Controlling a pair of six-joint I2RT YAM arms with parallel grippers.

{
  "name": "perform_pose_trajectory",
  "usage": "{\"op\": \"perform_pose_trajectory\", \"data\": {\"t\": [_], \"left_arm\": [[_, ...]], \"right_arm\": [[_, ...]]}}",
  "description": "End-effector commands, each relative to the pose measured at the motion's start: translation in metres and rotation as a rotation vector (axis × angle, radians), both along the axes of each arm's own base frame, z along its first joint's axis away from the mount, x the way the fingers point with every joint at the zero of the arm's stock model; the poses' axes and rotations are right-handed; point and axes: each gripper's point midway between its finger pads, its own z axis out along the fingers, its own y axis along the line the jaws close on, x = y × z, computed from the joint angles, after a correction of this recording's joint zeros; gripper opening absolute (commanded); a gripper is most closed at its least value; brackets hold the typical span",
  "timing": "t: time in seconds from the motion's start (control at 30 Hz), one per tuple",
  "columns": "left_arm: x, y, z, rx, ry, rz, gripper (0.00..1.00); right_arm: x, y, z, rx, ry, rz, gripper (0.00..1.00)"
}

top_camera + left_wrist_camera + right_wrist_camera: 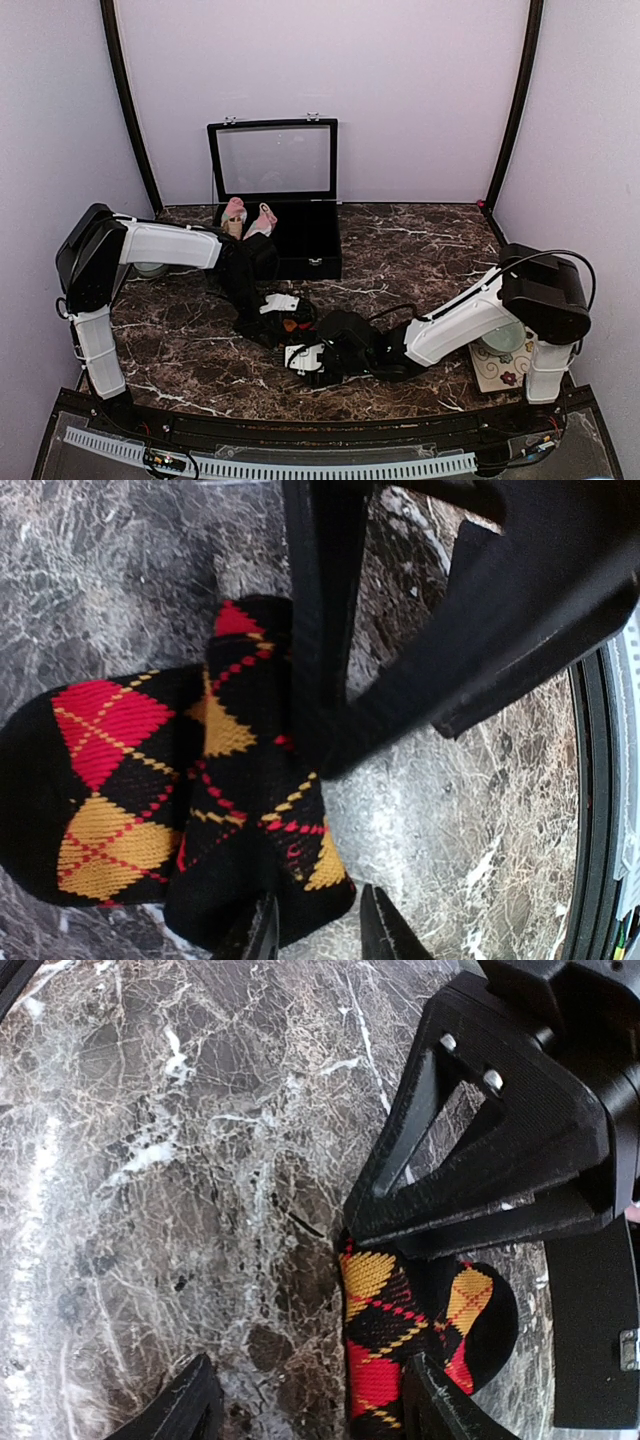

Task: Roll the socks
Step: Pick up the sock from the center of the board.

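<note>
The black argyle sock (130, 780) lies folded over itself on the dark marble surface (150, 1160), near the front edge between the two arms. The left gripper (320, 935) is lowered over one end of it. Its fingers (262, 935) stand only a narrow gap apart, with the sock's edge reaching between them, and whether they pinch the fabric cannot be told. The right gripper (315, 1410) is spread wide. One finger (440, 1410) touches the sock's side, and the other rests on bare marble. Two pink socks sit well apart at the left end of an open black case (305, 240), their spots too small to make out.
</note>
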Motion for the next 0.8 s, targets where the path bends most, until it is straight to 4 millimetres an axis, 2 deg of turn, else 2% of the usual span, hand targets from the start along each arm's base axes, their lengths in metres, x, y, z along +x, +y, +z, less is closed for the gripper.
{"op": "perform_pose_trajectory", "data": {"t": [0.0, 0.13, 0.3, 0.5, 0.77], "left_arm": [[-0.002, -0.004, 0.003, -0.007, 0.024, -0.007, 0.31], [-0.002, -0.005, 0.003, -0.003, 0.027, -0.009, 0.32], [-0.002, -0.004, 0.002, -0.001, 0.029, -0.010, 0.32], [0.000, -0.006, 0.002, -0.005, 0.025, -0.006, 0.33], [0.005, -0.006, 0.010, -0.029, -0.007, 0.013, 0.44]], "right_arm": [[0.011, 0.015, 0.018, 0.038, -0.050, 0.015, 0.62], [0.009, 0.017, 0.015, 0.024, -0.037, 0.032, 0.59], [0.026, 0.012, 0.007, 0.035, 0.014, -0.017, 0.56], [0.041, -0.002, -0.022, -0.017, 0.060, -0.047, 0.53], [0.032, -0.016, -0.055, -0.103, 0.185, -0.043, 0.27]]}}
